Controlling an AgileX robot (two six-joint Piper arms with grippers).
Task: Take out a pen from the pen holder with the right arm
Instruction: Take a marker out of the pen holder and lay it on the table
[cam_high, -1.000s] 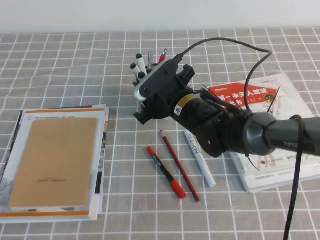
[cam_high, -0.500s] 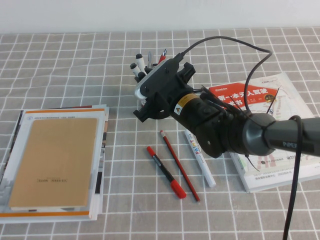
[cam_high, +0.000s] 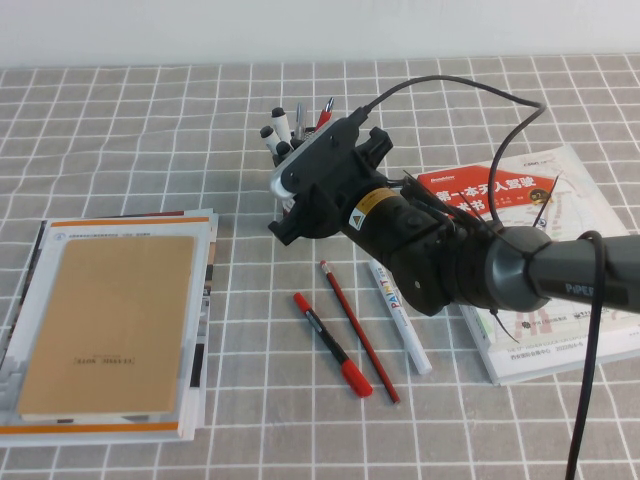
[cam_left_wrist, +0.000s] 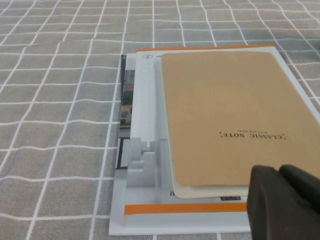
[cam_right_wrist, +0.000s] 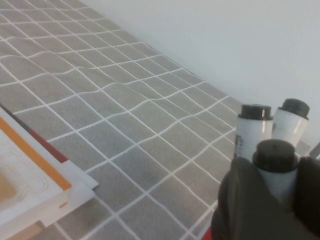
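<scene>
The right hand (cam_right_wrist: 277, 172) has just narrowed onto a black-capped marker (cam_right_wrist: 274, 152), pinching it upright in the pen holder (cam_high: 312, 127) (ready to lift, I'd guess), while the left hand (cam_left_wrist: 284, 200) hangs over the notebook (cam_left_wrist: 225, 100), its state I cannot tell.

I record the high view looking down from the robot's own side over the whole table (cam_high: 120, 120). The left wrist view faces down, close above the brown notebook (cam_left_wrist: 225, 100), which the high view shares. The right wrist view sits tight behind a black-capped marker (cam_right_wrist: 275, 160), facing the white wall (cam_right_wrist: 225, 40).
</scene>
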